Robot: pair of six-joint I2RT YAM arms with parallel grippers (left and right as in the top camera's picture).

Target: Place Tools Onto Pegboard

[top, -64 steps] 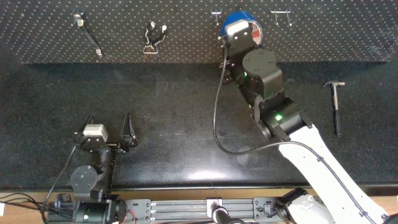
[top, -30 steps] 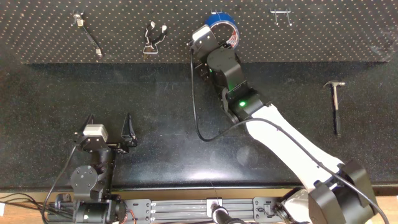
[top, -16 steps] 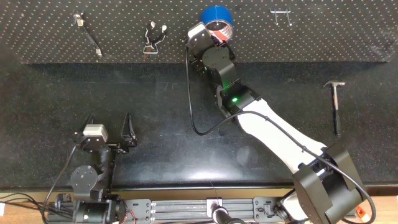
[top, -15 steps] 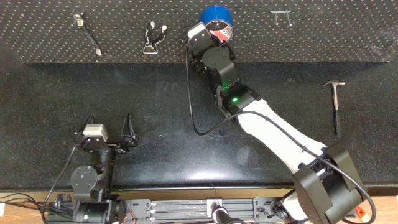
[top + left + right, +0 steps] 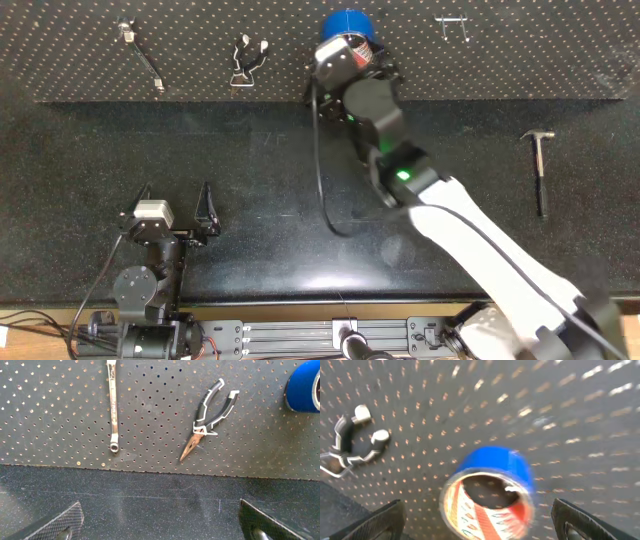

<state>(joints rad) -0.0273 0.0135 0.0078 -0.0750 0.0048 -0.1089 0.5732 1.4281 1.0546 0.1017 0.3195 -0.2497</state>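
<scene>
**Tape roll hung, hammer next**

On the pegboard (image 5: 200, 60) the blue tape roll (image 5: 492, 485) hangs top-middle, so we judge this step nearly done. The right gripper (image 5: 480, 527) is spread wide at the roll and grips nothing. Next we need the hammer (image 5: 540, 170), lying below the pegboard's right end. The left gripper (image 5: 176, 198) is wide and empty.

The pegboard (image 5: 150, 420) is rendered matt and perforated, the worktop (image 5: 150, 505) smooth and speckled. The wrench (image 5: 113, 405) is finished in bright metal, the pliers (image 5: 207, 417) are sheathed in smooth plastic, and the tape roll (image 5: 492, 467) is wound in glossy blue film.
</scene>
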